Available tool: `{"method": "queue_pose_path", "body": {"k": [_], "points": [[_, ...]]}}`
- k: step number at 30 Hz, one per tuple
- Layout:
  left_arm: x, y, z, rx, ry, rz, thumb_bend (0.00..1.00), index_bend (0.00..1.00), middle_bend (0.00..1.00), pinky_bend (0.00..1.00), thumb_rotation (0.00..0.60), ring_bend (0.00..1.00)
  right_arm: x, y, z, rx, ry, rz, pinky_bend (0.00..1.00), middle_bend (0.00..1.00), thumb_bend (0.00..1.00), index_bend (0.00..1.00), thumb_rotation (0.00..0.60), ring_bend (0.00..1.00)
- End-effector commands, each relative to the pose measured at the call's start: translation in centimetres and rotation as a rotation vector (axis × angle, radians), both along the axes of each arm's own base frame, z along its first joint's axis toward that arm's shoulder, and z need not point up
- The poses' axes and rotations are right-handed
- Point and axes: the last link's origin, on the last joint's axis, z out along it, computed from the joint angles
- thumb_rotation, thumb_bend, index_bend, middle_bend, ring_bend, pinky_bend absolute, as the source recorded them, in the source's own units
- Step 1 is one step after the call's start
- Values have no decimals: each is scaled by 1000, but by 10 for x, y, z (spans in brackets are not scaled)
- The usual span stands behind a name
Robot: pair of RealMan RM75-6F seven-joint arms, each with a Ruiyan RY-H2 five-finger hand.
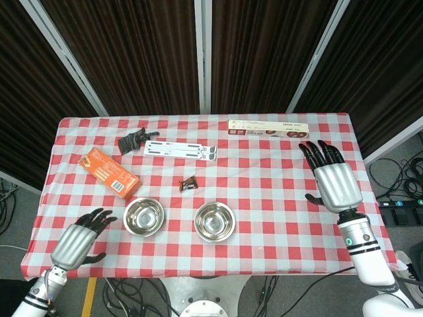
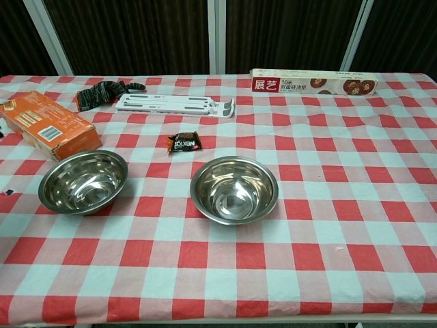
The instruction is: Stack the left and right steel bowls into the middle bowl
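Basically we start from the table (image 1: 330, 139) with its red-and-white checked cloth, which carries everything. Next largest: the long foil box (image 1: 268, 128) at the far edge, the white folding stand (image 1: 180, 150), the orange carton (image 1: 109, 172) at far left, then the two steel bowls we can see. The left bowl (image 1: 143, 216) sits just beside the carton's near corner; the middle bowl (image 1: 214, 221) sits apart to its right, rims not touching. In the chest view they read the same: left bowl (image 2: 83, 182), middle bowl (image 2: 234, 189), both upright, neither holding anything loose. We see no separate third bowl on the right; whether one is already nested in the middle bowl we cannot tell. Hands: the left hand (image 1: 76, 242) hovers at the near-left table edge, fingers spread, holding nothing; the right hand (image 1: 334, 179) is raised over the right side, fingers spread, also holding nothing. Key relation: the left bowl lies just ahead and to the right of the left hand, much nearer to it than to the right hand, which is well apart from both bowls. We judge the left hand takes that bowl next, carrying it rightward into the middle one. Smallest: dark glove (image 1: 133, 140) and snack wrapper (image 1: 190, 183).
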Motion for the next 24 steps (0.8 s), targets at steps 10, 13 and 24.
{"method": "queue_pose_path", "body": {"k": [10, 13, 24], "points": [[16, 22, -44, -31, 125, -199, 149, 306, 323, 395, 600, 229, -8, 2, -8, 15, 15, -8, 117, 63, 0, 23, 600, 0], [21, 28, -54, -35, 134, -217, 152, 306, 330, 399, 600, 238, -9, 1, -7, 10, 15, -8, 111, 64, 0, 23, 600, 0], [12, 42, -82, -38, 254, -208, 160, 330, 371, 385, 600, 306, -13, 1, -7, 11, 8, -19, 99, 65, 0, 23, 600, 0]]}}
